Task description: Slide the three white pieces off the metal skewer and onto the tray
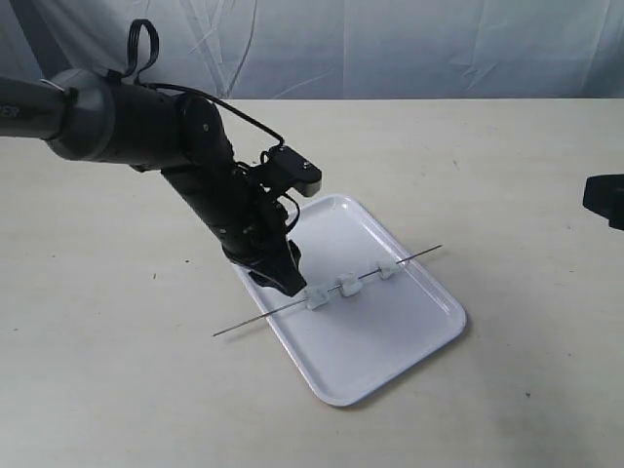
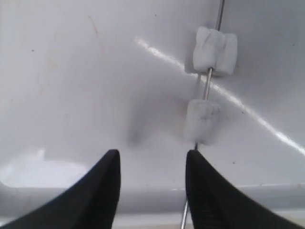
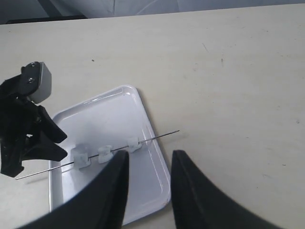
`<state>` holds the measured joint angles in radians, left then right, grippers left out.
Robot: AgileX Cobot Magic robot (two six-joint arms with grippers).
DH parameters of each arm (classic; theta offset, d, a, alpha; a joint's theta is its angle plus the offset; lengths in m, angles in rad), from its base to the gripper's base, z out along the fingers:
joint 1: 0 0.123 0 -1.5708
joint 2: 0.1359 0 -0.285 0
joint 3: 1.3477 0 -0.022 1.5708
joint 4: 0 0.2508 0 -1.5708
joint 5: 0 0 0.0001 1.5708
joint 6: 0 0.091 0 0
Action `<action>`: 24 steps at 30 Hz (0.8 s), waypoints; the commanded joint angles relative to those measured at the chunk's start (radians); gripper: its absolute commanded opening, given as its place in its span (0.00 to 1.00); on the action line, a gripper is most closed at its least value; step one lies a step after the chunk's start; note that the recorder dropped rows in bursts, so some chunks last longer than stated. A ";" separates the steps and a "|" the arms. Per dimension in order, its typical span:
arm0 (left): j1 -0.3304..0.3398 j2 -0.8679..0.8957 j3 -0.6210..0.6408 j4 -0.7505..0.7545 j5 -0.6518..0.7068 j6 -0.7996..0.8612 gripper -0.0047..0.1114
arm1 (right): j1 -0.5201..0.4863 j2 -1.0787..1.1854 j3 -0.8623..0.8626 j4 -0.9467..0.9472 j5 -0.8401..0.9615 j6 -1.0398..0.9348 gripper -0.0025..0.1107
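Firstly, the surface: a pale beige worktop [image 1: 507, 390] runs from the near edge to the far one, matt and faintly speckled. Behind its far edge hangs a creased blue-grey sheet [image 1: 409, 44].

Fingers. The left fingers [image 1: 283, 275], black and tapered, are down at the rim of the tray [image 1: 390, 366], on the side that lies left in the exterior view. They are parted to a moderate gap with nothing gripped between them. In the left wrist view the metal skewer [image 2: 208, 85] passes close along the inner edge of one fingertip; contact cannot be told. In the exterior view the tips stand just beside the end one of the three white pieces [image 1: 346, 288]. The right fingers [image 3: 119, 191] hang high above the worktop, well apart from the tray, likewise parted moderately and holding nothing. Farther off, the exterior view shows only a black part of the right arm [image 1: 604, 200] at its right edge.

Containers. The tray, glossy white with rounded corners and a low rim, lies askew near the middle of the worktop. The metal skewer lies slantwise across it, both ends projecting past the rim over the worktop. All three pieces are threaded on it, above the tray floor: the first [image 1: 317, 297] nearest the left fingers, the second just beside it, the third [image 1: 387, 272] a little farther along, apart from the pair.
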<state>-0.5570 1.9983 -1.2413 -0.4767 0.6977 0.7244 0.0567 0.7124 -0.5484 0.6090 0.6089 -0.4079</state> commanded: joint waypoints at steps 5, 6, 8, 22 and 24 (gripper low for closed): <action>-0.005 0.003 -0.017 -0.001 0.084 -0.033 0.41 | 0.003 0.002 -0.005 0.006 -0.006 -0.011 0.29; -0.005 0.003 -0.017 -0.009 0.084 -0.033 0.41 | 0.003 0.002 -0.005 0.006 -0.006 -0.011 0.29; -0.005 0.005 -0.017 -0.021 0.084 -0.033 0.41 | 0.003 0.002 -0.005 0.006 -0.006 -0.011 0.29; -0.053 0.096 -0.017 0.102 0.074 -0.037 0.04 | 0.003 0.002 -0.005 0.006 -0.019 -0.011 0.29; -0.053 0.096 -0.017 0.199 0.134 -0.134 0.04 | 0.003 0.002 -0.005 0.009 -0.019 -0.011 0.29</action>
<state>-0.6046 2.0664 -1.2729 -0.3799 0.7685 0.6598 0.0567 0.7124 -0.5484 0.6115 0.6055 -0.4130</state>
